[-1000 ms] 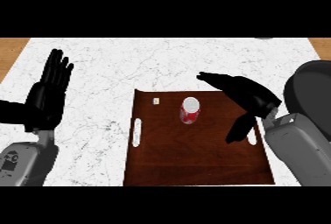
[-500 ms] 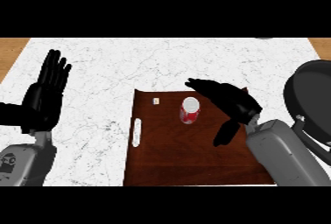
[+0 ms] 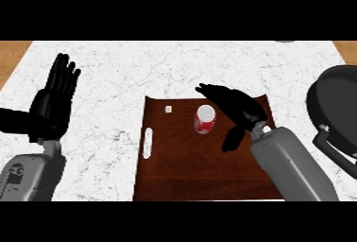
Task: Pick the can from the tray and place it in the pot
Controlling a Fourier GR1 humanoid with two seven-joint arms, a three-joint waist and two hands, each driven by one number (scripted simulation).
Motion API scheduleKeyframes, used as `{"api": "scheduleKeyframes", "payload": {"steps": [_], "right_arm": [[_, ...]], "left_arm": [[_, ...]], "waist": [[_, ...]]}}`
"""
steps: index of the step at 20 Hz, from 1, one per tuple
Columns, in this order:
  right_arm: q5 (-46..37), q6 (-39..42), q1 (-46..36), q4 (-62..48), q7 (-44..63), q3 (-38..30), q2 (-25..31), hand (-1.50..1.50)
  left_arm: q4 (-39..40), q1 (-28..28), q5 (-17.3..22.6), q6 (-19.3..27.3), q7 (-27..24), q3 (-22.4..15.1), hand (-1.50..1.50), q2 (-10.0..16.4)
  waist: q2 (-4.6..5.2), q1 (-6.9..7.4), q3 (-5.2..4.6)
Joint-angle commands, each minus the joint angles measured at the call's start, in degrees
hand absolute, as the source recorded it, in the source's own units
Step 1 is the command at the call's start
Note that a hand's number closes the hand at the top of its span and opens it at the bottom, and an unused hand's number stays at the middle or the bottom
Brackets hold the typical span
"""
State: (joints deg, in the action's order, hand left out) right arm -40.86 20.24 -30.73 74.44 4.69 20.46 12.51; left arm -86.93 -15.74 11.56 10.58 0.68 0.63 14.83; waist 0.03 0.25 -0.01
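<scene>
A red and white can stands upright on the dark brown tray, in its far half. My right hand is just to the right of the can, open, with the fingers stretched past the can's far side and the thumb hanging down on the near right. The fingers do not close on the can. The dark pot sits at the right edge, partly cut off, with a handle toward me. My left hand rests open at the left, fingers up.
The tray has a white handle slot on its left side and a small pale tag near its far left corner. White marble counter surrounds the tray; a wooden strip shows at the far left.
My right hand has moved left across the tray, from near the tray's right edge to right beside the can. The can and left hand have not moved.
</scene>
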Motion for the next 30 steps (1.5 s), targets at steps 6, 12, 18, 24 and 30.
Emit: {"api": "scheduleKeyframes", "payload": {"steps": [6,12,18,24,30], "right_arm": [[-6.5,-4.8,-0.2,-9.9,-5.8,-2.0,-4.7,-1.50],[-8.3,-5.4,-1.2,-14.0,-8.9,-3.2,-7.3,-1.50],[-12.3,-11.6,-2.9,-18.9,-14.0,2.6,-12.3,1.50],[-12.7,-16.2,-4.0,-21.6,-16.1,3.1,-12.4,1.50],[-16.6,-15.9,-5.8,-18.2,-13.2,-0.6,-12.0,1.50]], "left_arm": [[-4.0,-0.3,-1.9,-1.1,5.1,0.1,0.00,-1.1],[-5.6,-1.4,-2.4,-1.3,7.1,2.5,0.00,-0.3],[1.2,0.0,-1.9,-3.2,0.3,3.6,0.00,-2.2],[-6.0,1.1,-4.8,-1.1,5.6,0.7,0.00,-3.7],[-1.1,-0.3,-2.1,-4.8,2.5,5.0,0.00,-2.3]], "waist": [[-0.01,0.04,0.02],[-0.05,0.04,0.02],[0.11,0.17,0.01],[-0.03,0.27,0.03],[-0.07,-0.07,0.00]]}}
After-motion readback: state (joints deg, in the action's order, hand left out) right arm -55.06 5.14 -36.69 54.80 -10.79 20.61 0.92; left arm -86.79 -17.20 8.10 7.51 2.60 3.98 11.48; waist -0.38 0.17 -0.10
